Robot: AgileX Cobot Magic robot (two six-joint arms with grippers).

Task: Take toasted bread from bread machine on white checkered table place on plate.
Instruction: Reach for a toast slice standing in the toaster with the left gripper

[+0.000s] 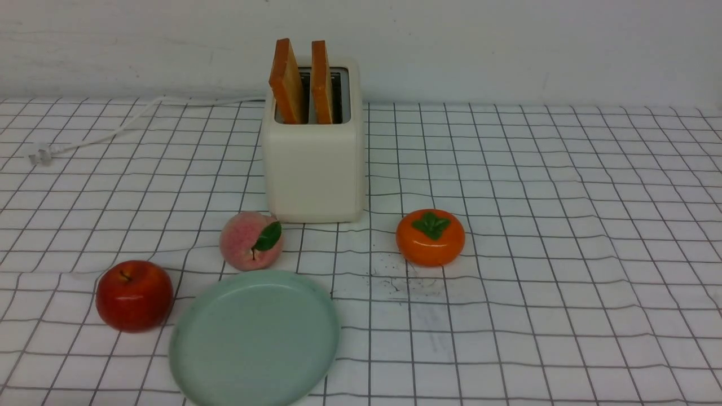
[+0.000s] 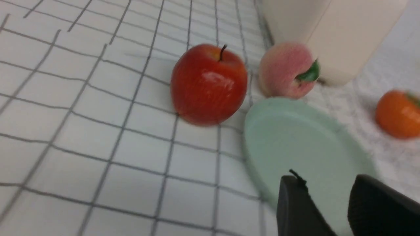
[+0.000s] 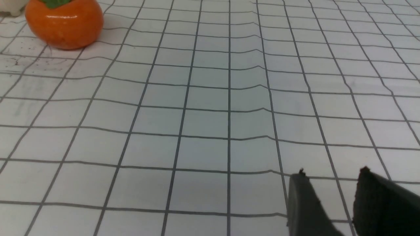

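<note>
From my screen, the bench [image 1: 536, 316] wears wrinkled cloth; the toaster [image 1: 313, 169] looks like smooth plastic, metal on top. I see a glossy apple [image 1: 134, 296], glossy persimmon [image 1: 430, 248], matt peach [image 1: 242, 239].

The desk [image 1: 536, 316] wears a white cloth with thin dark checks, a bit rumpled; taking its middle as the clock's centre, the toaster [image 1: 314, 169] stands near eleven, the peach [image 1: 248, 242] around ten, the red apple [image 1: 134, 296] at nine, the pale green plate [image 1: 256, 338] near eight, the orange persimmon [image 1: 430, 238] near three
</note>
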